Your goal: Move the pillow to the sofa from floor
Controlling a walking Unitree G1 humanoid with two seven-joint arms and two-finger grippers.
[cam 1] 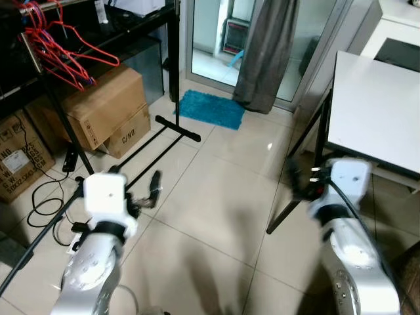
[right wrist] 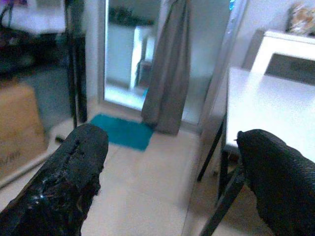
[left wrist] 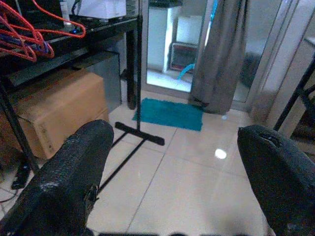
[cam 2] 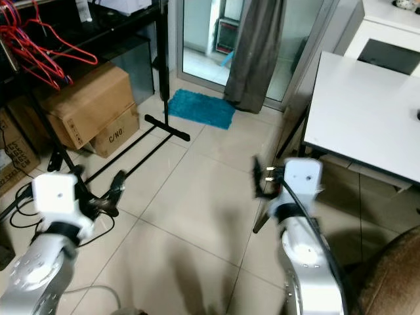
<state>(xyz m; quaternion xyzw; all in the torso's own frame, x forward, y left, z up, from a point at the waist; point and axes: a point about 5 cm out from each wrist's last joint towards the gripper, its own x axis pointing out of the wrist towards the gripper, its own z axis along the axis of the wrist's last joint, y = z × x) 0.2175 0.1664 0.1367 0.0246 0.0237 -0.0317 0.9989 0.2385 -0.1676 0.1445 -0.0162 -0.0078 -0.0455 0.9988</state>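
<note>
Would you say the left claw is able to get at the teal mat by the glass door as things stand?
Probably not from here. The left claw hangs open over bare tile, and the teal mat lies well ahead beyond the black rack foot. The robot would likely need to step closer and bend.

Home room: tiled floor (cam 1: 216,197), curtain (cam 1: 266,52), cardboard boxes (cam 1: 105,108).

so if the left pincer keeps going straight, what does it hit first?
Looks like the black rack's upright pole, past bare tile. The left pincer, open, points toward the teal mat and grey curtain; depth unclear.
</note>
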